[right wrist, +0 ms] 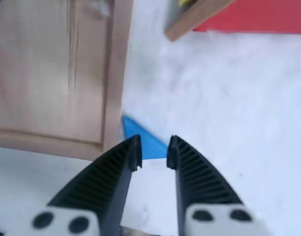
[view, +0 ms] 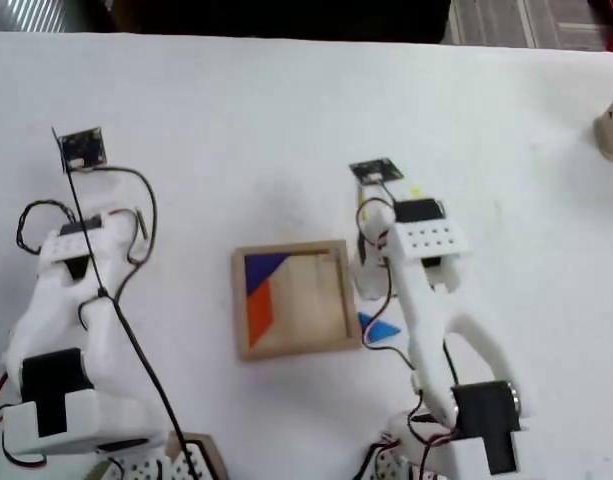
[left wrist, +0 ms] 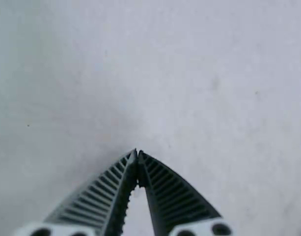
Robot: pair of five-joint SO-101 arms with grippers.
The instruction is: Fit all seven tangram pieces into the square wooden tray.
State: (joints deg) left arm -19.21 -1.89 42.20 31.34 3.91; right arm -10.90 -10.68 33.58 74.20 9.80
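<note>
The square wooden tray [view: 346, 296] lies flat on the white worktop [view: 236, 120], between the two arms. Inside the tray, a dark purple triangle [view: 263, 267] and an orange piece [view: 259, 310] touch each other along the rim on the left arm's side; the rest of the tray floor is bare wood. A blue triangle [right wrist: 145, 142] lies on the worktop just outside the tray's opposite rim, near one corner.

The right tool [right wrist: 153, 147] is directly over this blue triangle. It is released: its two fingers are a little apart, with the blue edge visible in the gap between them. Farther from the tray on that same side are a red piece [right wrist: 258, 17] and a wood-coloured edge [right wrist: 194, 19].

The left tool [left wrist: 137, 160] is well apart from the tray, over bare worktop. It is clenched, tips touching, with nothing between them.
</note>
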